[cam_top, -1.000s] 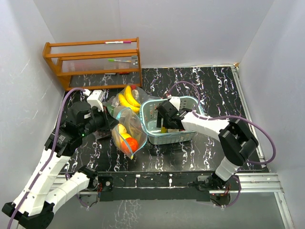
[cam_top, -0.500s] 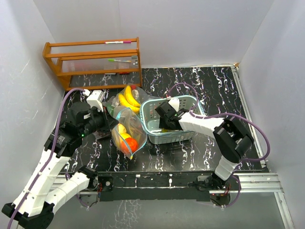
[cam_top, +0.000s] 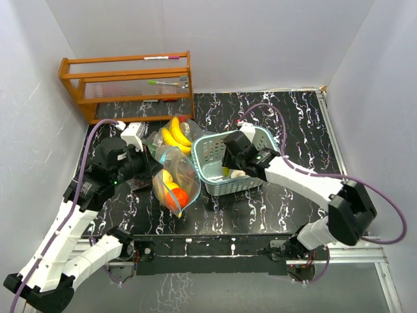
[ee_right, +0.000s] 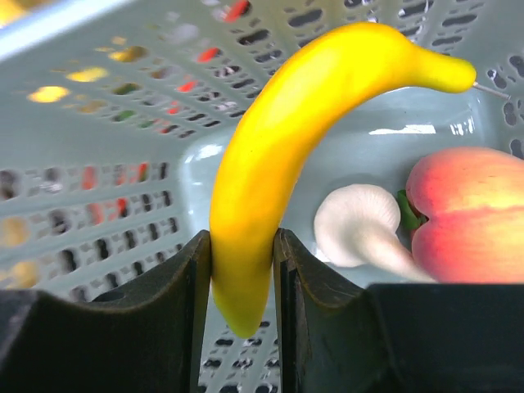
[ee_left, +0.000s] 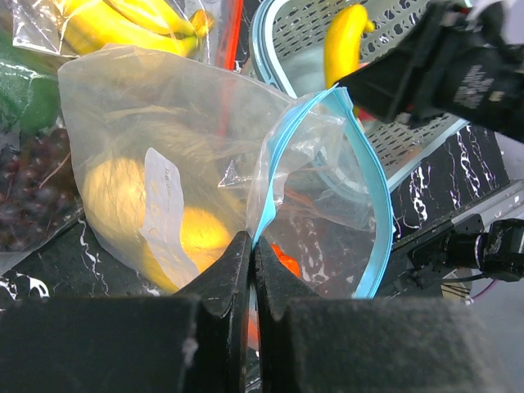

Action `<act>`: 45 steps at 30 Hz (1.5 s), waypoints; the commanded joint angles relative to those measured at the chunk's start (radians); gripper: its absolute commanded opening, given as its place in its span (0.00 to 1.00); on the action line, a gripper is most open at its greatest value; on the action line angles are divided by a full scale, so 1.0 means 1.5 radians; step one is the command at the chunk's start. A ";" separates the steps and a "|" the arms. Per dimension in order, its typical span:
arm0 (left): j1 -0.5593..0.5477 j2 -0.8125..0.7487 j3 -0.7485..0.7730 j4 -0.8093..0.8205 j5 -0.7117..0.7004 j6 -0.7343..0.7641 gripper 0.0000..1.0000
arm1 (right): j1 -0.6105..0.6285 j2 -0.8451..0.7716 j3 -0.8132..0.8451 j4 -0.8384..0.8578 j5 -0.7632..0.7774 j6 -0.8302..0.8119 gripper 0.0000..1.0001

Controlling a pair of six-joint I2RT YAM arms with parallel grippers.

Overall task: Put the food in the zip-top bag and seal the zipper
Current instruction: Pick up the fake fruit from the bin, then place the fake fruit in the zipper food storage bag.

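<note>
Inside the basket (ee_right: 90,172), the right jaws pinch 1 banana (ee_right: 270,147) beside a peach (ee_right: 471,217). The left jaws are pressed together on the bag (ee_left: 164,123) rim.

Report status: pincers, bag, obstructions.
Left pincer shut on zip-top bag rim, mouth open. Right pincer shut on banana inside basket. Peach, white mushroom beside it. Basket wall between banana and bag.

A wooden rack (cam_top: 127,79) stands at the marbled table's (cam_top: 293,124) far-left corner.
</note>
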 commanded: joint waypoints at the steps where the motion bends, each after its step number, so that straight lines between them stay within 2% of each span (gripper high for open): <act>1: 0.004 0.003 0.012 0.002 -0.008 -0.004 0.00 | -0.001 -0.102 0.009 0.040 -0.040 -0.028 0.21; 4: 0.004 0.011 0.015 0.005 -0.006 -0.007 0.00 | 0.003 -0.160 -0.002 0.097 -0.123 -0.086 0.21; 8: 0.004 0.025 0.017 0.013 0.002 -0.010 0.00 | 0.019 -0.242 -0.026 0.198 -0.288 -0.169 0.21; 14: 0.003 0.046 0.017 0.027 0.013 -0.014 0.00 | 0.034 -0.329 -0.017 0.248 -0.501 -0.259 0.21; 20: 0.004 0.061 0.011 0.047 0.024 -0.020 0.00 | 0.040 -0.332 -0.044 0.320 -0.699 -0.249 0.21; 30: 0.004 0.060 0.015 0.045 0.026 -0.018 0.00 | 0.052 -0.329 -0.095 0.337 -0.844 -0.217 0.21; 40: 0.004 0.053 0.013 0.043 0.026 -0.015 0.00 | 0.053 -0.262 -0.123 0.300 -0.808 -0.216 0.21; 45: 0.004 0.045 0.013 0.040 0.024 -0.014 0.00 | 0.053 -0.225 -0.100 0.308 -0.811 -0.213 0.21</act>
